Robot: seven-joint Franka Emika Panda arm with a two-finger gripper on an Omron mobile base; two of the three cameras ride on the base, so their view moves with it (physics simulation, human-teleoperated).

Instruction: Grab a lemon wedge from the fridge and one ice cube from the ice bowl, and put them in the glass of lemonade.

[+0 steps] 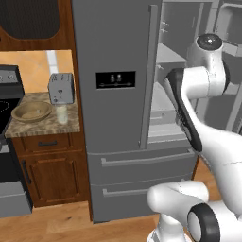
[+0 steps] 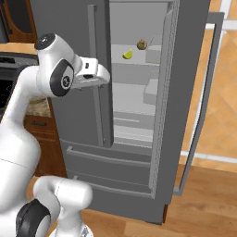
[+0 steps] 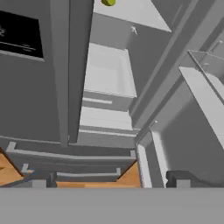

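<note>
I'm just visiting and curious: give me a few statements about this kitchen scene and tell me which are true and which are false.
1. The fridge has its right door swung open. True.
2. The lemon wedge lies on an upper shelf inside the fridge. True.
3. The robot's jaws are clamped on the lemon wedge. False: they are open and hold nothing; the wedge is on its shelf.
4. The ice bowl sits on the counter in front of the toaster. True.
5. The glass of lemonade stands inside the fridge. False: it stands on the counter beside the ice bowl.
</note>
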